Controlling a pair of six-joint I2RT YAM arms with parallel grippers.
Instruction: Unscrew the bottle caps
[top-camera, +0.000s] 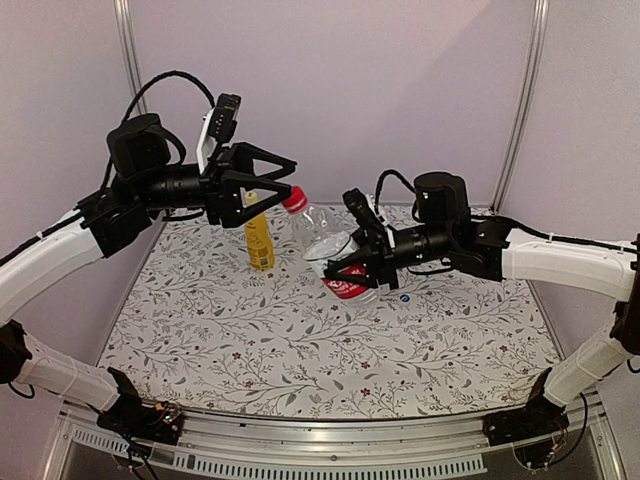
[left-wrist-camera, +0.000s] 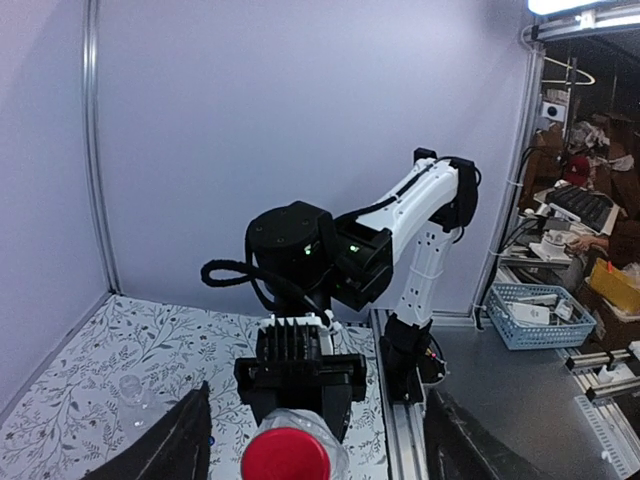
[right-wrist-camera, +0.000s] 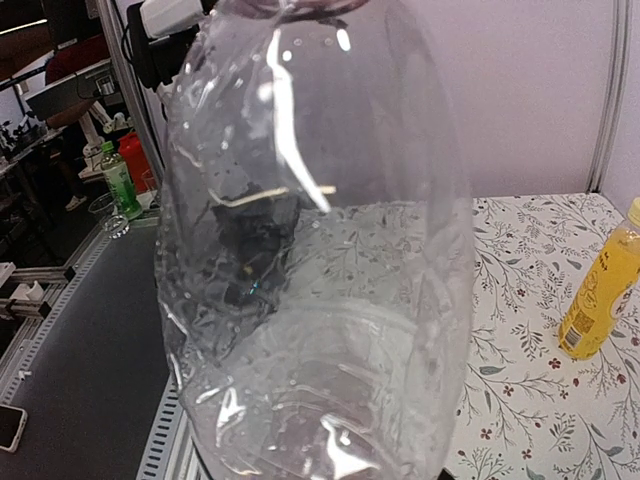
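Clamping the tilted bottle (top-camera: 320, 236), the right gripper (top-camera: 348, 268) holds its red cap (top-camera: 295, 200) between the left gripper's (top-camera: 288, 178) open jaws.

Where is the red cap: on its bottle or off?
On. The red cap sits on the neck of the tilted bottle the right hand holds.

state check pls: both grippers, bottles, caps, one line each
left gripper: open, fingers either side of the red cap, not touching it
right gripper: shut on the clear bottle
clear bottle: held off the table, tilted, neck toward the left gripper
red cap: on the clear bottle
yellow bottle: upright on the table, cap looks on
blue cap: off, lying loose on the table
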